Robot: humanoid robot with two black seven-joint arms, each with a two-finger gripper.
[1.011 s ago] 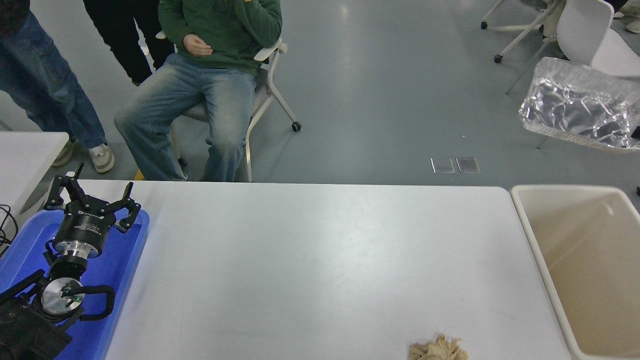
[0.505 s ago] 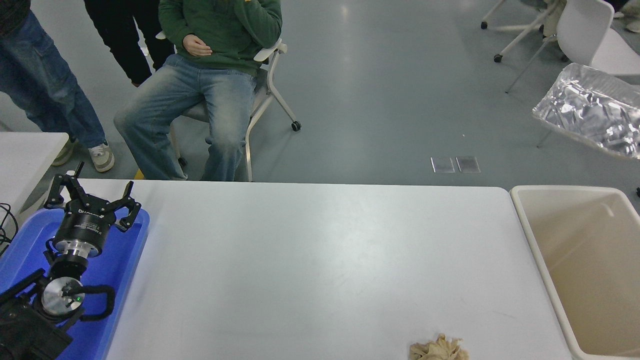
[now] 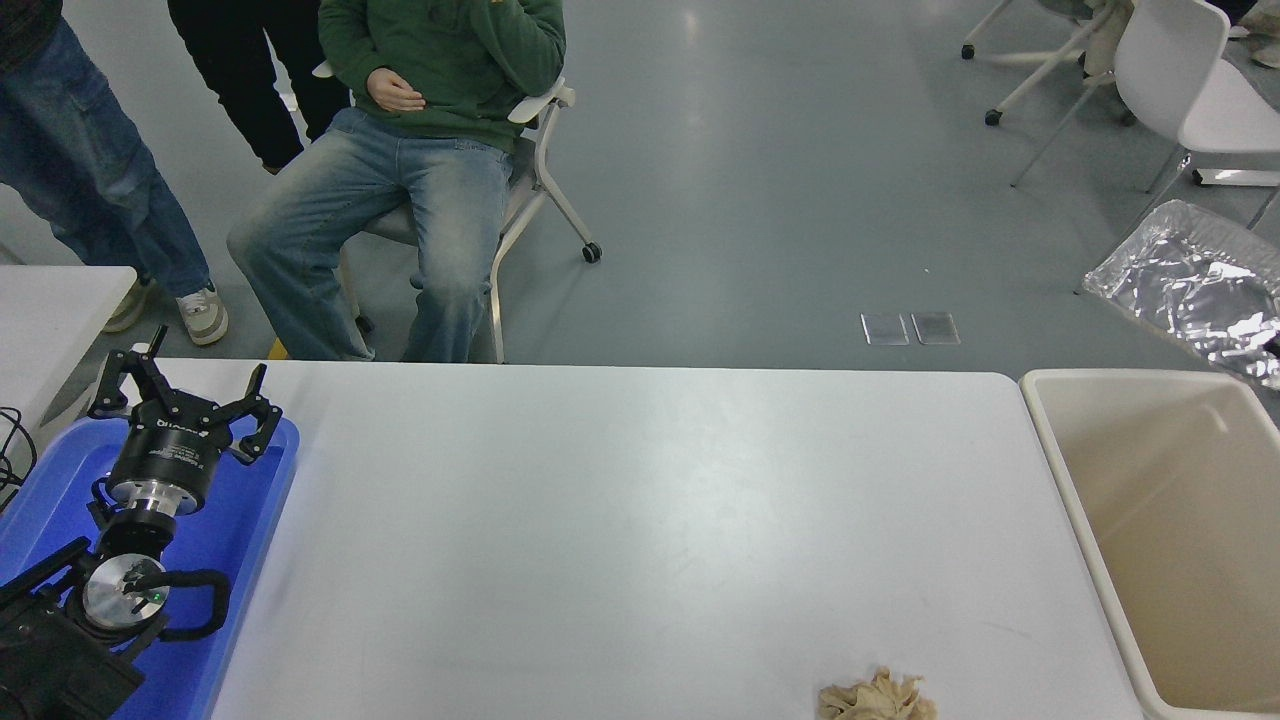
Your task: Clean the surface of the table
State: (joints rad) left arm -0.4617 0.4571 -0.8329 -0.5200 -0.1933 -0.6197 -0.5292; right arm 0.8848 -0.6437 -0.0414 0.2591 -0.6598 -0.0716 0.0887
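Observation:
The table surface [image 3: 640, 520] is a wide matte-white top filling the lower picture. A crumpled beige paper wad [image 3: 878, 698] lies on it at the near edge, right of centre. A crinkled clear plastic bag hangs in the air at the right edge, above the far corner of the cream bin. Only a dark sliver of my right gripper [image 3: 1272, 345] shows at the picture's edge, against the plastic bag's near edge. My left gripper [image 3: 185, 395] is parked open over the blue tray, with nothing between its fingers.
A blue tray [image 3: 265, 500] sits on the table's left end under my left arm. A cream plastic bin [image 3: 1060, 450] stands against the table's right end. A smaller white table's corner [image 3: 60, 300] shows at left. People sit and stand beyond the far edge.
The plastic bag has come down and shifted right, from high at the right edge to just above the bin's far corner. My left arm and the paper wad have not moved.

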